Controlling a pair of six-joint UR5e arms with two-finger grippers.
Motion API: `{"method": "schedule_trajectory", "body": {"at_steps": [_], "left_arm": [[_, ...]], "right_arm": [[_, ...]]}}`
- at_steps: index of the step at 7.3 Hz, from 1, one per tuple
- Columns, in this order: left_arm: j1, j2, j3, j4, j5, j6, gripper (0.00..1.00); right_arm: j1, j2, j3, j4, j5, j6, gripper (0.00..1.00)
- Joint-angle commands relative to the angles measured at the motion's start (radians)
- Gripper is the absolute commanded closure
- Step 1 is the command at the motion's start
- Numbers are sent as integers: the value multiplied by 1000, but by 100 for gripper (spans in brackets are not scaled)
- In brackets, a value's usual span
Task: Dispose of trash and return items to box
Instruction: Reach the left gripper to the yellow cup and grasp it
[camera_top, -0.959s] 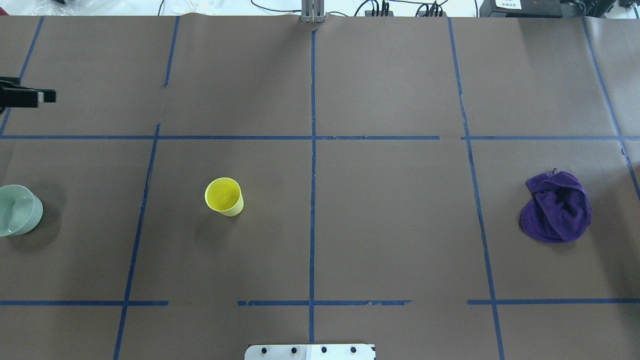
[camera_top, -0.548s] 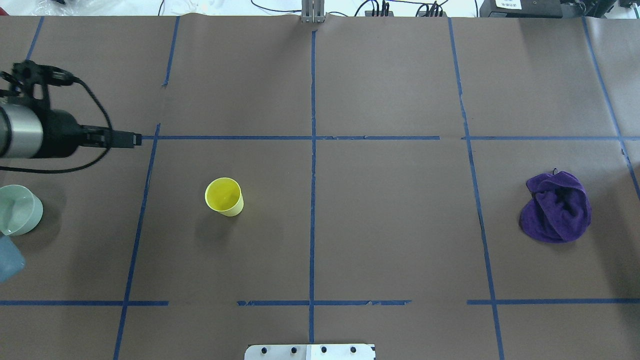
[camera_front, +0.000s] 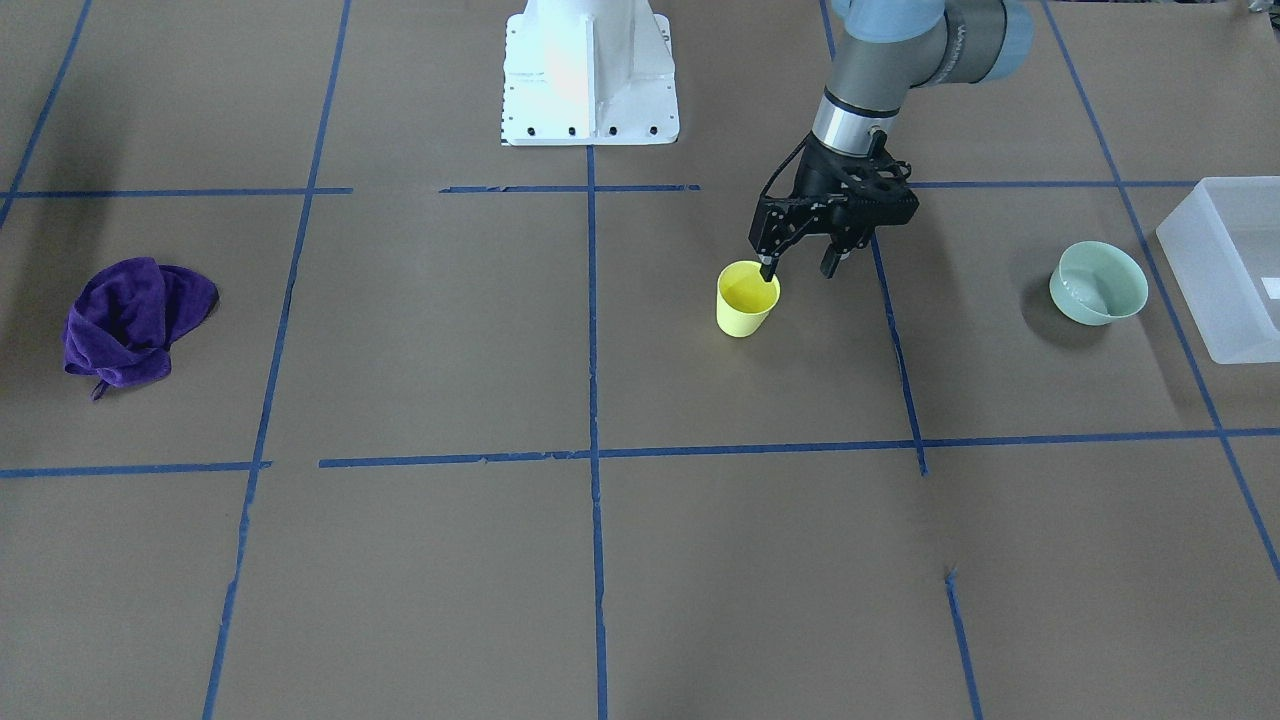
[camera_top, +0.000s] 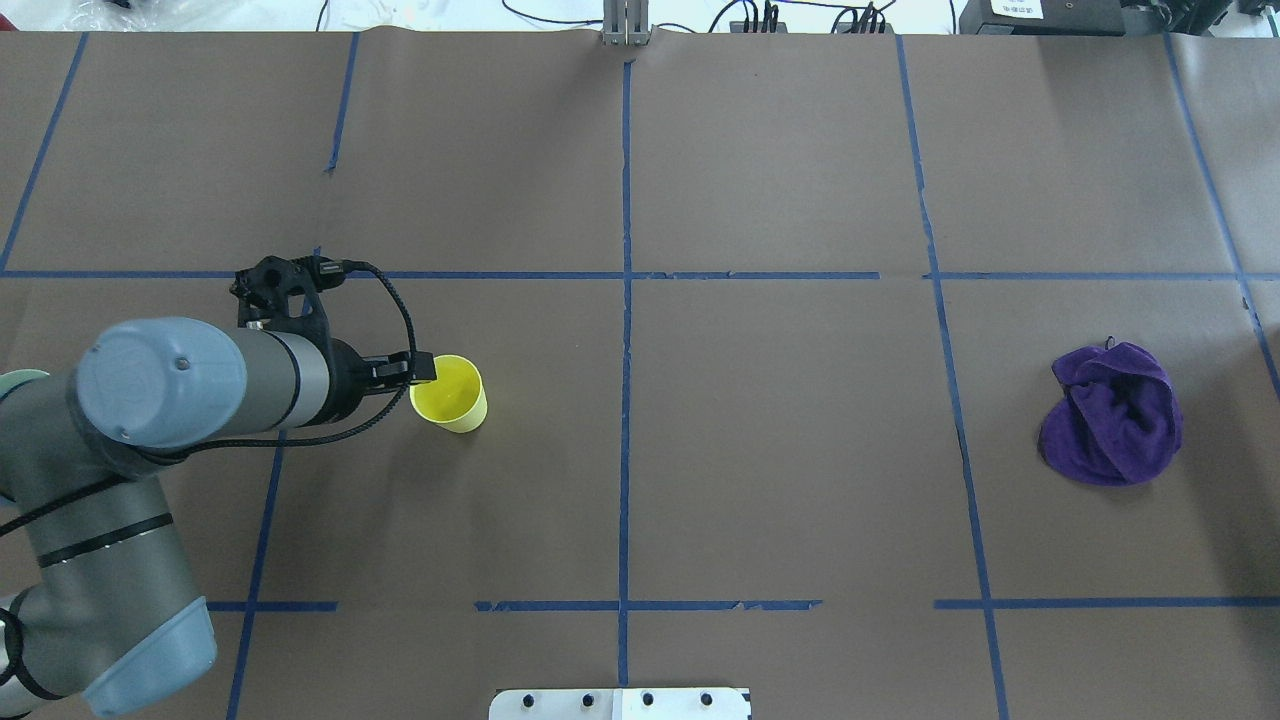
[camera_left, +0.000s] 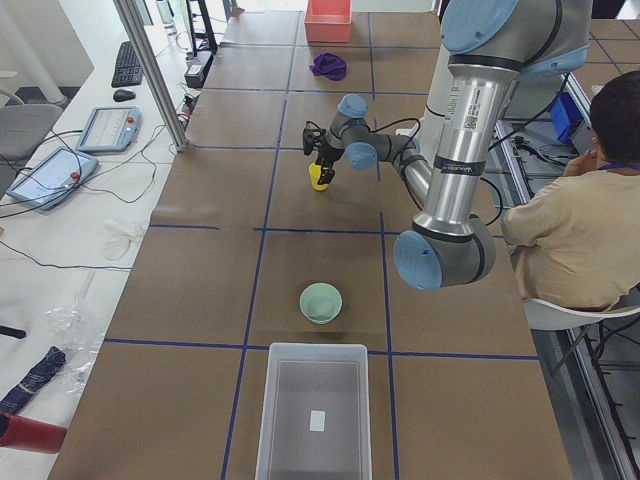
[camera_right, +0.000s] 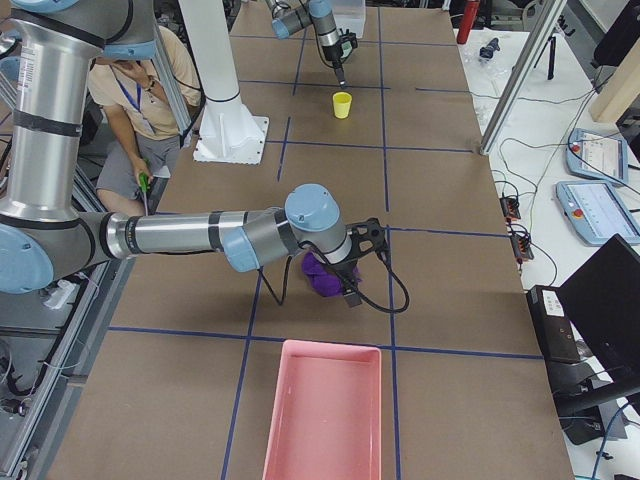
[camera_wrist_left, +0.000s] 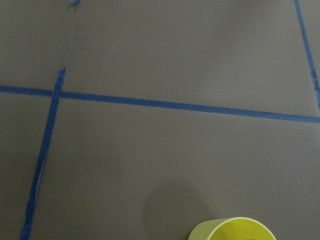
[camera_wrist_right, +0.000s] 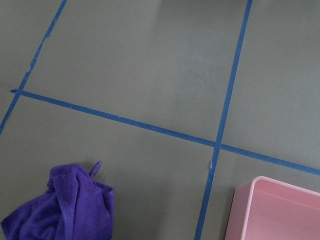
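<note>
The yellow cup (camera_front: 747, 300) stands upright on the brown table, and also shows in the overhead view (camera_top: 450, 393) and at the bottom of the left wrist view (camera_wrist_left: 232, 230). My left gripper (camera_front: 798, 268) is open at the cup's rim: one finger hangs over its mouth, the other is outside its wall. The mint-green bowl (camera_front: 1098, 283) sits apart, beside the frosted white box (camera_front: 1225, 265), which is open and holds neither cup nor bowl (camera_left: 312, 415). My right gripper (camera_right: 350, 290) hovers near a purple cloth; it is open.
The crumpled purple cloth (camera_top: 1112, 412) lies at the table's right side. A pink tray (camera_right: 320, 415) stands beyond it at the table's end and shows in the right wrist view (camera_wrist_right: 275, 210). A seated person (camera_left: 580, 220) is beside the robot base.
My left arm has swung in from the overhead view's left edge and down to the yellow cup. It now covers the bowl there. Cup and cloth have not moved.
</note>
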Motion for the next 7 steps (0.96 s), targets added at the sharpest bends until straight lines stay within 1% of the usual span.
{"method": "schedule_trajectory", "body": {"at_steps": [1, 2, 3, 4, 5, 6, 7], "left_arm": [[40, -16, 45, 4, 22, -67, 43], [43, -21, 56, 4, 22, -111, 99], [43, -26, 47, 4, 22, -110, 100], [34, -26, 13, 7, 14, -77, 100], [-5, -12, -39, 12, 8, 57, 100], [-80, -10, -46, 13, -36, 150, 100], [-210, 8, -62, 12, -135, 304, 100]], "right_arm": [[-1, -2, -1, 0, 1, 1, 0], [-1, -3, -1, 0, 1, 1, 0], [-4, -2, -1, 0, 0, -1, 0], [-4, 1, 1, 0, 0, -1, 0], [-10, 5, 1, 0, -2, 1, 0], [-21, 5, 1, 1, -2, 2, 0], [-35, 20, 7, 3, -2, 2, 0]]}}
